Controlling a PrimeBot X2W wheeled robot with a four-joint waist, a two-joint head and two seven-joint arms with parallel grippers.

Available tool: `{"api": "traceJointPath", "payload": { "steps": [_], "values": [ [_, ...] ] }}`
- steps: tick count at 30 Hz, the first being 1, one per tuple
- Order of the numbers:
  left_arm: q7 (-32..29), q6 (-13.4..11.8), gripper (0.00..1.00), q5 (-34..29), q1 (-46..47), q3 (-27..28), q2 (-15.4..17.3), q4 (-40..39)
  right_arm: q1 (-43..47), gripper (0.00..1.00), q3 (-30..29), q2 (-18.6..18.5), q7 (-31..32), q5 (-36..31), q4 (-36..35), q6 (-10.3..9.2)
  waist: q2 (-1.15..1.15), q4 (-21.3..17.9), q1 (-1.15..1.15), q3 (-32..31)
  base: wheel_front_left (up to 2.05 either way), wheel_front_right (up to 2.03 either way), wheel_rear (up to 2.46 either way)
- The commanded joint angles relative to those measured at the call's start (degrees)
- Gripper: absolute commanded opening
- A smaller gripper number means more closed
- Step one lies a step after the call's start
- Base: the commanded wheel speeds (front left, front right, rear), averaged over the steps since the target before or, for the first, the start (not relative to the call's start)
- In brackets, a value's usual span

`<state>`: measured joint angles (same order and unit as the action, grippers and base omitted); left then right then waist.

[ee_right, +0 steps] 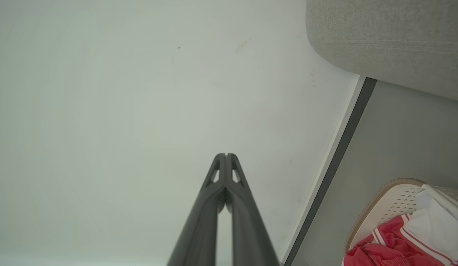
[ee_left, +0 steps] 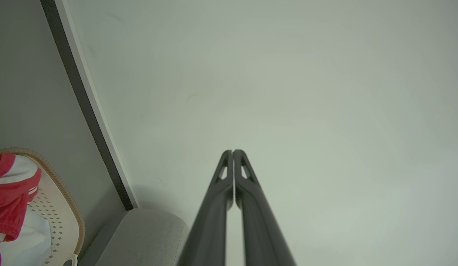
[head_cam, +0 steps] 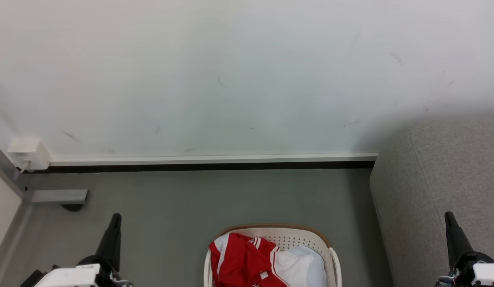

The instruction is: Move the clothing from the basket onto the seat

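Clothing (head_cam: 243, 259) heaped in basket (head_cam: 270, 228) on floor, just beside seat (head_cam: 438, 179). No red fabric on seat that I see. Left gripper (ee_left: 232, 152), right gripper (ee_right: 226, 155): jaws pressed together, empty, pointing at wall. My read: task not begun, every pick and transfer left.

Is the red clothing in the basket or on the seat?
In the basket. The clothing lies crumpled inside, the rim around it; the seat stands beside the basket.
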<state>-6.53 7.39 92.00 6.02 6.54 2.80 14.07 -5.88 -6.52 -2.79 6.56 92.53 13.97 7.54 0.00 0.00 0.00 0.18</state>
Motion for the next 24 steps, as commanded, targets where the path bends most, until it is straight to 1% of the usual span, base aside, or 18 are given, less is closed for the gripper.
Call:
{"api": "traceJointPath", "payload": {
  "steps": [1, 24],
  "values": [
    [-0.17, 0.26, 0.00, 0.81, 0.43, 0.03, 0.12, -0.17, -0.71, 0.00, -0.14, -0.10, 0.07, -0.26, 0.12, -0.11, 0.00, 0.00, 0.00, 0.00, 0.00, 0.00, 0.00],
    [-0.18, 0.26, 0.00, 0.81, 0.43, 0.04, 0.12, -0.17, -0.71, 0.00, -0.14, -0.11, 0.07, -0.26, 0.12, -0.11, 0.00, 0.00, 0.00, 0.00, 0.00, 0.00, 0.00]
  ]
}}
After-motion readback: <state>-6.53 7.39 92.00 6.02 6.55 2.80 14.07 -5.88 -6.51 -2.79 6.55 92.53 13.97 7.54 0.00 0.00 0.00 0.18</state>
